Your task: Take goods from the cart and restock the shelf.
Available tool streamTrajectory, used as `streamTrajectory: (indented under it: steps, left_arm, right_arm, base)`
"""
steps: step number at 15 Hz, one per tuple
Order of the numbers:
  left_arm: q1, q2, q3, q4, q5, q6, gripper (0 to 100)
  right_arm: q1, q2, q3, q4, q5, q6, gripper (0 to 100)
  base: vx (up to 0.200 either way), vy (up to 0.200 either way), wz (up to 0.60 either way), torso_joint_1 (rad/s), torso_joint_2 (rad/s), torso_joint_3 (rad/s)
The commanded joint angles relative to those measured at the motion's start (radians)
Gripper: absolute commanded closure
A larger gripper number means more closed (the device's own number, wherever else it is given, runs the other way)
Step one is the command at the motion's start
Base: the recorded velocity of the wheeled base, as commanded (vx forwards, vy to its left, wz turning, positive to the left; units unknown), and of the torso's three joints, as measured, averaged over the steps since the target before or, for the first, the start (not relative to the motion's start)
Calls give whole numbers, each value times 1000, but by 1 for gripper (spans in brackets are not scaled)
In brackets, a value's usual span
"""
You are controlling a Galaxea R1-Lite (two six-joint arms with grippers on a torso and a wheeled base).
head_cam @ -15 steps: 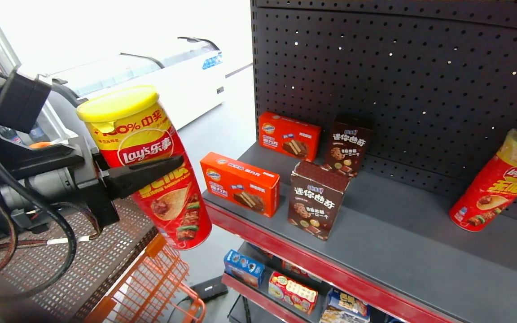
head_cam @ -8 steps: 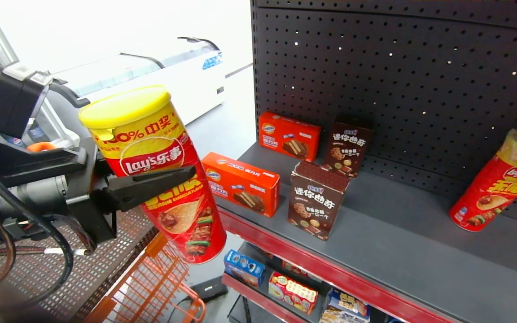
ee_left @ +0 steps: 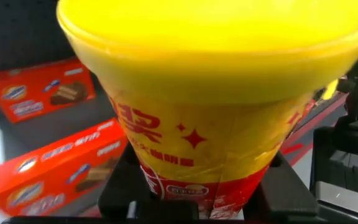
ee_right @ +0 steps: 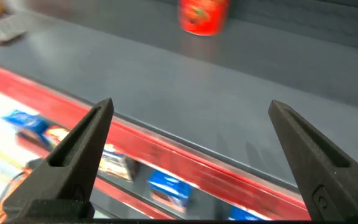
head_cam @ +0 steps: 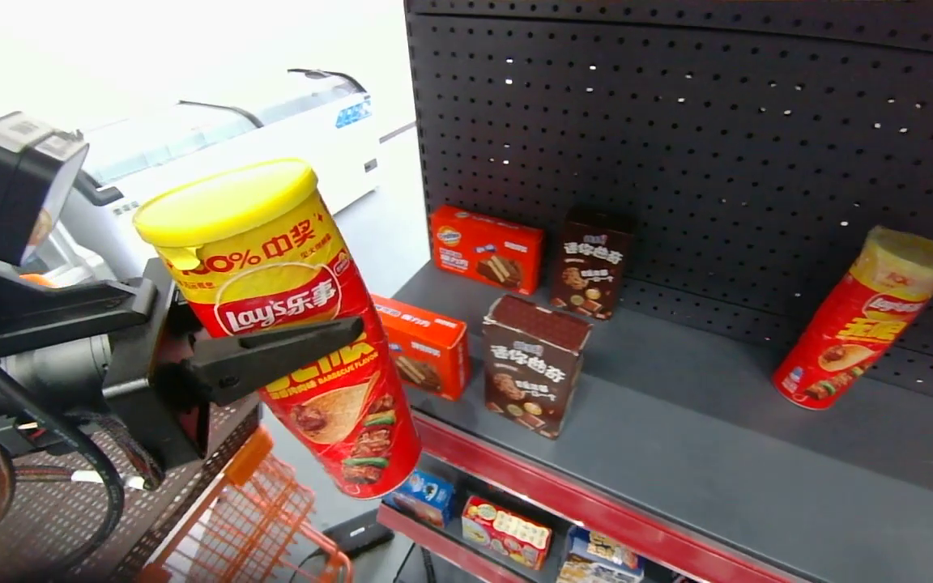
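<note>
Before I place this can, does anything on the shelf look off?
No: the chip can on the right of the shelf only looks tilted from the camera's angle; it is standing upright.

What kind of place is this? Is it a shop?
Most likely a shop, or a mock one: a pegboard-backed shelf stocked with snack boxes and a chip can, an orange shopping cart, and a chest freezer behind.

Red chip can point(head_cam: 280, 300), yellow-lidded; orange boxes point(head_cam: 485, 248); brown boxes point(head_cam: 533, 364); grey shelf point(head_cam: 717, 437) with red edge; black perforated pegboard point(head_cam: 677, 121).
</note>
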Motion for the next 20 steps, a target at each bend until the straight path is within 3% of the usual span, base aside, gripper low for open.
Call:
streamTrajectory:
  steps: [1,9,20]
  left_arm:
    - [-2,1,0,-2,0,0,100]
    - [0,-1,0,-5,2,-3,100]
    - [4,-32,-26,47,2,-6,100]
  right_arm:
    - [1,0,0,-1,0,0,0]
    - [1,0,0,-1,0,0,0]
    - [8,18,-2,2,34,-8,0]
  base:
    - [0,0,-600,7,-2,-2]
    - [0,0,-600,-2,3,1]
    - [0,0,0,0,0,0]
